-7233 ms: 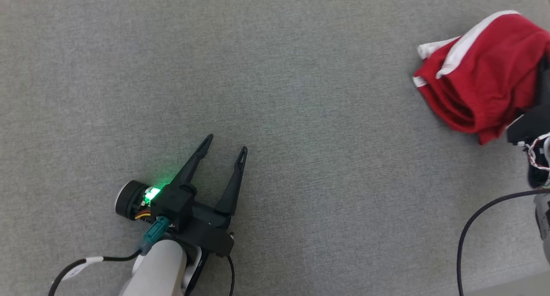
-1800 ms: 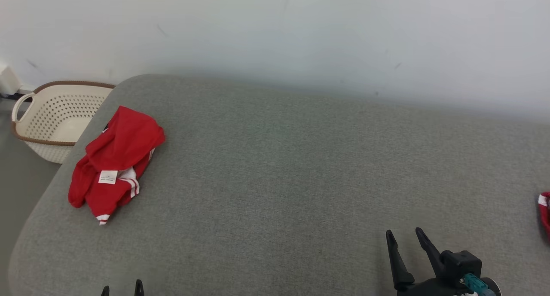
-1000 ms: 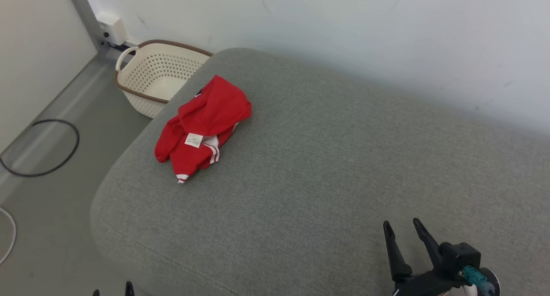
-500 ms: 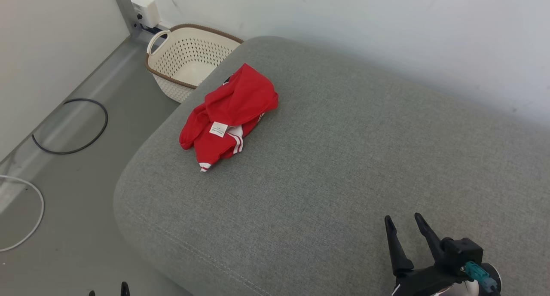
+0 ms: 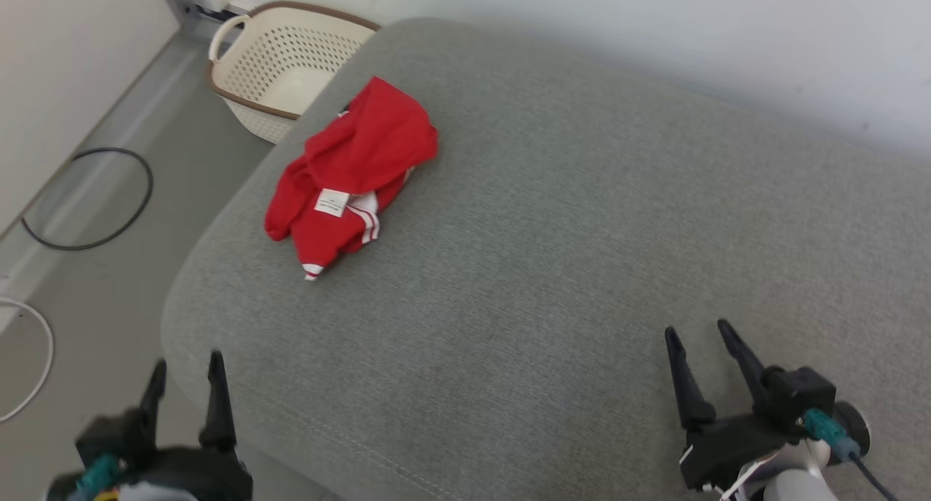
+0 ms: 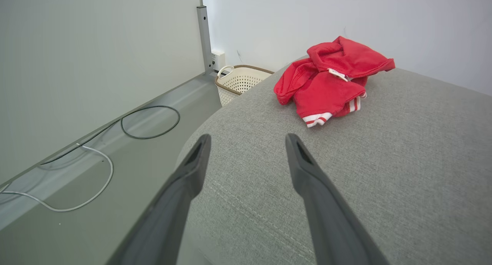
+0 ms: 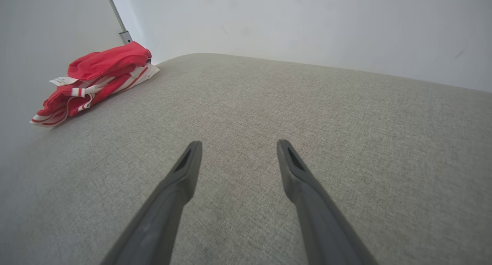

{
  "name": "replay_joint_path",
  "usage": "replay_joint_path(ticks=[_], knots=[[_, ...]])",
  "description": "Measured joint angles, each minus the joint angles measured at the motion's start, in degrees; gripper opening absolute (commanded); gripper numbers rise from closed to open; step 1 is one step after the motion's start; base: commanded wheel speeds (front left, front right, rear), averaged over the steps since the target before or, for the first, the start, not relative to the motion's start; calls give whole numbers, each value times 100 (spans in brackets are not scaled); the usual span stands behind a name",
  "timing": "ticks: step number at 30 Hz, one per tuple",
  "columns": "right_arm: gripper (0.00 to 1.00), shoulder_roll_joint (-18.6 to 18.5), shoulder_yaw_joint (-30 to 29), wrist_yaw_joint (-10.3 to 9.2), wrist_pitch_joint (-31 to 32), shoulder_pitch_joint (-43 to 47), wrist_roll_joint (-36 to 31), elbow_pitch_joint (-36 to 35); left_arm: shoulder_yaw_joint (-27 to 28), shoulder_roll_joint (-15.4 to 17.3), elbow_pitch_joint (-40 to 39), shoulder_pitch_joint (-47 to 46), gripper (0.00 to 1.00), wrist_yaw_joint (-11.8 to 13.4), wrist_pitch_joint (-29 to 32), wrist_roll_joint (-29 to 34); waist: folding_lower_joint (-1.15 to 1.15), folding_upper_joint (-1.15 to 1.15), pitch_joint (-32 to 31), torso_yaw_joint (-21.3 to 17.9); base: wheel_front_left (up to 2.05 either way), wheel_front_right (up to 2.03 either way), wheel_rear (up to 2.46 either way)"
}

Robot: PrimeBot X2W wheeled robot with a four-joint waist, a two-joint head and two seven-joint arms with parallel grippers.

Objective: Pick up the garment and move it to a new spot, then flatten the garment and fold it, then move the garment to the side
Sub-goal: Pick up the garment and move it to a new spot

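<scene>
Crumpled red cloth garment w/ white trim [image 5: 353, 174] lies ahead, slightly right of your left claw [image 5: 186, 361], far closer than right claw [image 5: 696, 329]; both wide, empty.

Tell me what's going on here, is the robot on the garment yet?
Not yet. The red garment lies crumpled near the far left corner of the grey cushion, untouched, with a perforated laundry basket on the floor beyond it. The left gripper is at the cushion's near left edge and the right gripper over its near right. Both are open, empty and well short of the garment.
</scene>
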Motion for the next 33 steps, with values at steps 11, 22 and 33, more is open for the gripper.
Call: replay_joint_path(ticks=[11, 22, 33], knots=[[100, -258, 102, 0, 1, -482, -9, -175, 172, 512, 996, -1668, 100, -390, -1, 196, 0, 0, 501, -646, 0, 0, 0], [100, -347, 18, 0, 0, -687, -9, -334, -32, 1313, 2214, -3048, 100, -609, 0, 357, 1, 0, 1003, -1409, 0, 0, 0], [100, -197, -149, 0, -2, -760, 9, -433, -166, 1525, 3576, -3717, 100, -699, 142, 130, 0, 0, 1337, -2030, 0, 0, 0]])
